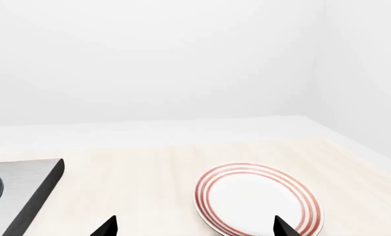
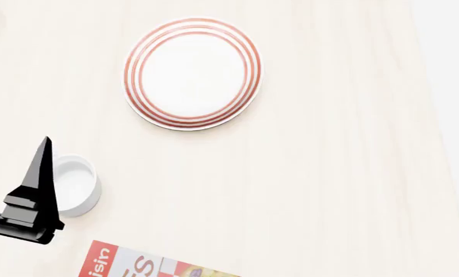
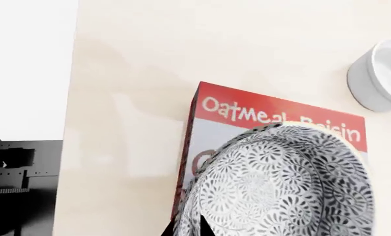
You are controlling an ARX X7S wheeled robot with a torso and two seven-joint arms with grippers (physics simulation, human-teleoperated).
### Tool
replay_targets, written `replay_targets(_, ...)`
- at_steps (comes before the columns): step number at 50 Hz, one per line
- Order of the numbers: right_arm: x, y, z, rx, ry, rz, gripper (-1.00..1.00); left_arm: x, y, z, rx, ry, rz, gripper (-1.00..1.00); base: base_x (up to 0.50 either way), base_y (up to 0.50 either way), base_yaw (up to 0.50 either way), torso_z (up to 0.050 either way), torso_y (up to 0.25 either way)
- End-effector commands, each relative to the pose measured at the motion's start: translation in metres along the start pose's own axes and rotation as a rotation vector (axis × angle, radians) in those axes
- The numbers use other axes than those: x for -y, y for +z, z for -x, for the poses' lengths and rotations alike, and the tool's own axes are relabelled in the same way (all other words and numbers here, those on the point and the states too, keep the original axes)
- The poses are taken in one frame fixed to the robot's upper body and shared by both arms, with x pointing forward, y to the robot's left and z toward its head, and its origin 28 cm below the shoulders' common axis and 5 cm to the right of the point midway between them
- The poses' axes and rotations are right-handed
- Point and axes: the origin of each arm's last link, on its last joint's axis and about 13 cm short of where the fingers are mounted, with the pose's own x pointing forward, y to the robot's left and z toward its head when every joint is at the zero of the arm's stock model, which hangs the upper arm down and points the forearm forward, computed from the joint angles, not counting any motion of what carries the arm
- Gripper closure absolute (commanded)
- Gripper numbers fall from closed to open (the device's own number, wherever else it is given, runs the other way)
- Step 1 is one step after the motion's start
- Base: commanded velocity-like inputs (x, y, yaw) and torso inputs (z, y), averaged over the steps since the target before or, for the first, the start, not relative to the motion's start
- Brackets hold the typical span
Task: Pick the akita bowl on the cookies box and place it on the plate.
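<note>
Hovering at the near rim of the bowl [image 3: 284, 184] on the cookie box [image 3: 212, 123], right gripper [image 3: 192, 227] grip impossible to tell; apparently the pick-up step, calling next for a firm rim pinch, then a carry to the plate [image 2: 192, 72]

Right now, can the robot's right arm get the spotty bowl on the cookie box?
Probably yes. The right wrist view looks straight down into the akita bowl on the cookies box, with nothing over it. The white cup sits apart.

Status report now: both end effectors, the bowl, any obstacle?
Left end effector open, empty. Right end effector's state unclear. Akita bowl on cookies box. Plate bare; white cup nearby.
</note>
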Motion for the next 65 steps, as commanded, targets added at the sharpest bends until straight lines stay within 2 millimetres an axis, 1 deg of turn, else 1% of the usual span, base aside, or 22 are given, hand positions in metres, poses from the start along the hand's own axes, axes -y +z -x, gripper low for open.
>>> replay_targets(1, 0.006, -0.002, 0.012, -0.077, -0.065, 0.057, 1.00, 0.001, 0.000, 0.001, -0.002, -0.006, 0.000, -1.00, 0.00, 0.00, 0.00, 0.000, 0.000)
replay_targets(14, 0.020, -0.006, 0.030, -0.183, -0.092, 0.135, 1.00, 0.002, 0.002, 0.000, 0.002, -0.007, 0.002, -1.00, 0.00, 0.00, 0.00, 0.000, -0.001)
replay_targets(24, 0.046, -0.007, 0.048, -0.247, -0.191, 0.211, 1.00, 0.001, 0.002, 0.001, 0.000, -0.006, 0.001, -1.00, 0.00, 0.00, 0.00, 0.000, 0.000)
replay_targets(27, 0.049, -0.007, 0.053, -0.264, -0.200, 0.229, 1.00, 0.001, 0.002, 0.001, 0.000, -0.007, 0.000, -1.00, 0.00, 0.00, 0.00, 0.000, 0.000)
replay_targets(29, 0.055, -0.007, 0.056, -0.281, -0.223, 0.239, 1.00, 0.001, 0.002, 0.001, 0.001, -0.007, 0.000, -1.00, 0.00, 0.00, 0.00, 0.000, 0.000)
replay_targets(32, 0.070, -0.010, 0.061, -0.306, -0.268, 0.249, 1.00, 0.002, 0.003, 0.002, 0.004, -0.012, 0.000, -1.00, 0.00, 0.00, 0.00, 0.000, 0.000)
replay_targets(38, 0.094, -0.016, 0.062, -0.346, -0.329, 0.260, 1.00, 0.001, 0.002, 0.002, 0.004, -0.014, -0.002, -1.00, 0.00, 0.00, 0.00, 0.000, 0.000)
replay_targets(41, 0.103, -0.017, 0.064, -0.348, -0.355, 0.267, 1.00, 0.001, 0.002, 0.002, 0.002, -0.017, -0.003, -1.00, 0.00, 0.00, 0.00, 0.000, 0.000)
replay_targets(43, 0.114, -0.019, 0.064, -0.360, -0.375, 0.272, 1.00, 0.002, 0.001, 0.003, 0.000, -0.024, -0.005, -1.00, 0.00, 0.00, 0.00, 0.000, 0.000)
replay_targets(45, 0.120, -0.020, 0.064, -0.367, -0.385, 0.275, 1.00, 0.002, 0.001, 0.004, 0.000, -0.027, -0.006, -1.00, 0.00, 0.00, 0.00, 0.000, 0.000)
replay_targets(48, 0.135, -0.021, 0.065, -0.370, -0.416, 0.281, 1.00, 0.002, 0.000, 0.004, -0.002, -0.031, -0.008, -1.00, 0.00, 0.00, 0.00, 0.000, 0.000)
replay_targets(56, 0.170, -0.027, 0.060, -0.395, -0.492, 0.279, 1.00, 0.002, -0.001, 0.005, -0.003, -0.040, -0.006, -1.00, 0.00, 0.00, 0.00, 0.000, 0.000)
replay_targets(65, 0.201, -0.030, 0.050, -0.401, -0.565, 0.304, 1.00, 0.004, -0.001, 0.006, 0.000, -0.053, -0.001, -1.00, 0.00, 0.00, 0.00, 0.000, 0.000)
